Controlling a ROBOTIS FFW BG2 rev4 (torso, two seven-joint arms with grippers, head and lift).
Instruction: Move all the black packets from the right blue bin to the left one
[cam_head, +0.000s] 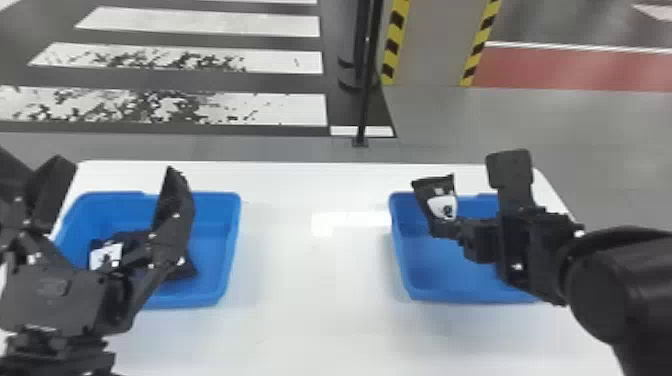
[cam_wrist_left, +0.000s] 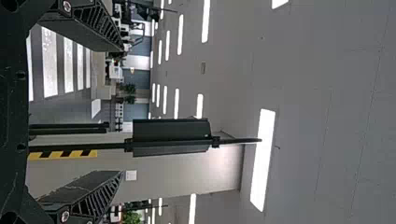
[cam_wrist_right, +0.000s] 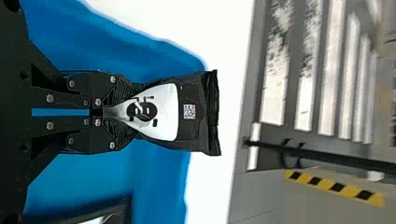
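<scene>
Nearest me, my left end effector (cam_head: 119, 167) stands with its two flat black fingers spread wide over the near part of the left blue plastic bin (cam_head: 230, 250), and nothing is between them. On my other side, my right end effector (cam_head: 450, 230) is pinching a black packet with a white label (cam_head: 442, 205) above the right blue plastic bin (cam_head: 407, 280). In my right wrist view, the fingers of that end effector (cam_wrist_right: 126, 112) are closed on the narrowed end of the packet, while its wider, crimped end juts out beyond them, label and small square code in sight. Another black packet (cam_wrist_right: 122, 212) lies in the right bin, partly cut off by the view's edge. Down in the left bin sits dark packaging with a white label (cam_head: 106, 256), partly behind my left fingers; I cannot tell how many packets that is. Both bins rest well apart on a white tabletop (cam_head: 310, 280). Past its far edge are the grey floor (cam_head: 575, 130), a slim black pole (cam_head: 364, 110), white crossing stripes (cam_head: 200, 22), yellow-and-black edging (cam_head: 395, 45) and a red floor band (cam_head: 575, 67).
</scene>
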